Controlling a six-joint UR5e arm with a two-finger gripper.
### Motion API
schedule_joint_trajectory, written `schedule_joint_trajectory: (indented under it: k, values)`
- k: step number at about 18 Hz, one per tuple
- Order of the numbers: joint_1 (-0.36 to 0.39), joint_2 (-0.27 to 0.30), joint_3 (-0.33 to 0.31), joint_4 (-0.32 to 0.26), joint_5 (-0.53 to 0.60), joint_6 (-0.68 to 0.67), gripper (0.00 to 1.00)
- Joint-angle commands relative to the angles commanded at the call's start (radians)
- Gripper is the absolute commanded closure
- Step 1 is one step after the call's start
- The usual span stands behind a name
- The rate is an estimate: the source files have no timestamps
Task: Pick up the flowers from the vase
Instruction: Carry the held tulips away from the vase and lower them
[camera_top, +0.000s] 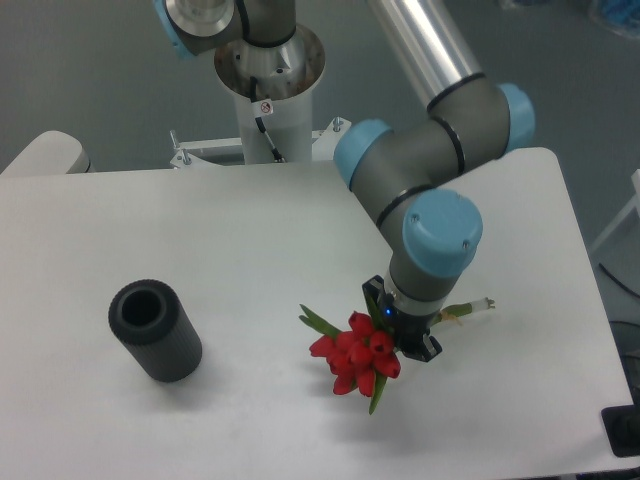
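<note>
The flowers (354, 357), a bunch of red tulip buds with green leaves, hang below my gripper (402, 332), which is shut on their stems. The pale stem ends stick out to the right of the wrist. The buds are low over the white table, right of centre and near its front. The vase (154, 330), a dark ribbed cylinder, stands empty at the front left, well apart from the flowers. My fingers are mostly hidden behind the buds and the wrist.
The arm's white base column (268, 90) rises behind the table's far edge. A pale rounded object (45, 153) sits at the far left corner. A dark object (625, 430) shows at the right front edge.
</note>
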Motion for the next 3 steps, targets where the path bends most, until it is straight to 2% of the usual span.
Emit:
schedule_joint_trajectory:
  k: [3]
  values:
    - [-0.002, 0.000, -0.001, 0.002, 0.000, 0.000, 0.96]
